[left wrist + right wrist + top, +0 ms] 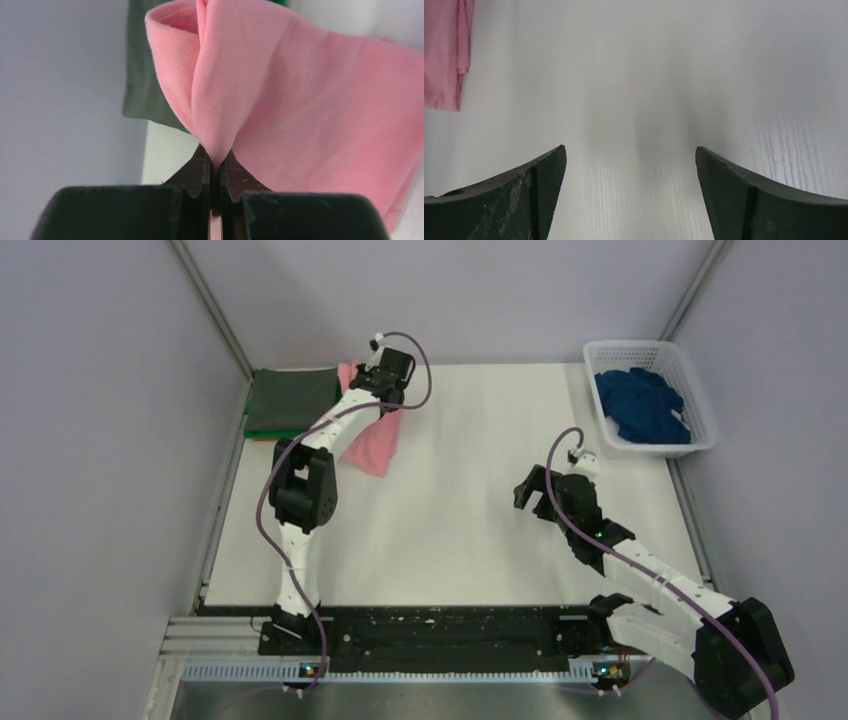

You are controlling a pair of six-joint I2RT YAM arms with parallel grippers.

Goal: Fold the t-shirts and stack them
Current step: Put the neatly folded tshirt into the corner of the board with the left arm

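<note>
My left gripper is shut on a pinched fold of the salmon-pink t-shirt, and the cloth drapes up and to the right from its closed jaws. From above, this gripper is at the back left of the table, with the pink t-shirt hanging below it and trailing onto the table. A folded dark grey t-shirt lies just left of it, a green edge showing underneath. My right gripper hovers open over bare table at mid right, nothing between its fingers.
A white lattice basket at the back right holds a crumpled dark blue t-shirt. Grey walls close in the table on the left, back and right. In the right wrist view the pink t-shirt's corner shows at far left.
</note>
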